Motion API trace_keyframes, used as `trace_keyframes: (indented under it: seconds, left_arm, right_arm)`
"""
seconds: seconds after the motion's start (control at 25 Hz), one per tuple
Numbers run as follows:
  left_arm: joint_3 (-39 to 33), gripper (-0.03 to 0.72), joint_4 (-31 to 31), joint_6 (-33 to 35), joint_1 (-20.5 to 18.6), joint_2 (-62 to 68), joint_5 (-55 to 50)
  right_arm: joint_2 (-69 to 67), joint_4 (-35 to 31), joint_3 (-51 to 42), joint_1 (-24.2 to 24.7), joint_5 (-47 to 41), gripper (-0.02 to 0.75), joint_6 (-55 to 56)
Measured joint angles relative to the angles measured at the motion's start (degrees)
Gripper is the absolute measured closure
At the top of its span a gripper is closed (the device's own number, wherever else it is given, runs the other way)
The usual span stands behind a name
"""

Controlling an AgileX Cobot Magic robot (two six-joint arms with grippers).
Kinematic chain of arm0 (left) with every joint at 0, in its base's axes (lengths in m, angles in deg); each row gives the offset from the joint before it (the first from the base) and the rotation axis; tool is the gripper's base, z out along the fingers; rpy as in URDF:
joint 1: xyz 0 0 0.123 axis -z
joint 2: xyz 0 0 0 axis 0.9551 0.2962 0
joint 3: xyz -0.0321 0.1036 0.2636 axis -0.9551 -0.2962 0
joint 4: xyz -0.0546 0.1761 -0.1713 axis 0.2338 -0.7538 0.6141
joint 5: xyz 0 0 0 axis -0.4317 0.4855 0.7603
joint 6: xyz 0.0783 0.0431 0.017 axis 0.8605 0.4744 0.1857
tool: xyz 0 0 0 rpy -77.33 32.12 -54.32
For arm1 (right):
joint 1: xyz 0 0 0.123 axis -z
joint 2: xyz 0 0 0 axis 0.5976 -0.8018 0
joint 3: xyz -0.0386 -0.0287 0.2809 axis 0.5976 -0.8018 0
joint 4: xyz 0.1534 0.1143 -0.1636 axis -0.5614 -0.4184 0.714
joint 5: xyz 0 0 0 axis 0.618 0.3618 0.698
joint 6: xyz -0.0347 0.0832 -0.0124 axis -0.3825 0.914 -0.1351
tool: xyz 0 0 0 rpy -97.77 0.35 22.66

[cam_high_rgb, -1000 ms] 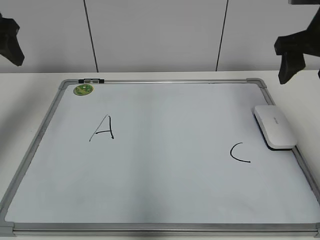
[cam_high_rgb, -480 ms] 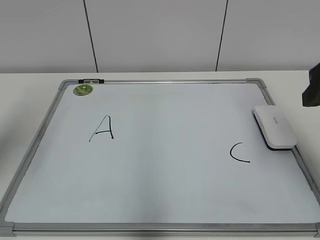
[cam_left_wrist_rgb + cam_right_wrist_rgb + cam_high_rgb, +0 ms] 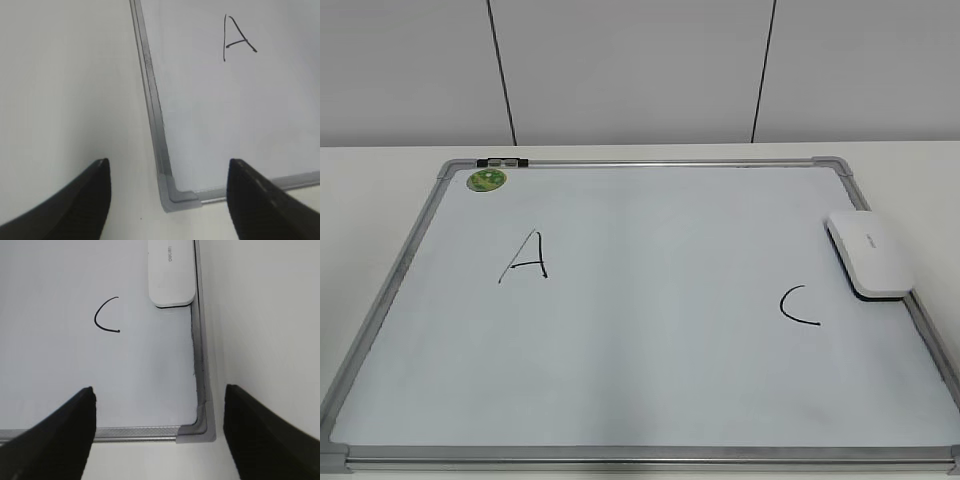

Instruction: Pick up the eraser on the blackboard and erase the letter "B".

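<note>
The white eraser lies on the right edge of the blackboard; it also shows at the top of the right wrist view. No letter "B" shows on the board: the space between the black "A" and the black "C" is blank. My left gripper is open and empty above the board's near left corner. My right gripper is open and empty above the near right corner. Neither gripper shows in the exterior view.
The board lies on a white table. A round green sticker sits at its far left corner. A white panelled wall stands behind the table.
Both arms have left the exterior view: the left was gone half a second ago, the right has since slid off the right edge. The eraser and letters have not moved.
</note>
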Motion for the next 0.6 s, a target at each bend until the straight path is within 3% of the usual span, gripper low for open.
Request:
trace_keyframes:
  seconds: [0.6]
  left_arm:
    - [-1.72, 0.156, -1.29, -1.12, 1.32, -28.53, -17.86]
  right_arm:
    - [33.01, 0.00, -6.43, 0.00, -18.59, 0.150, -6.58]
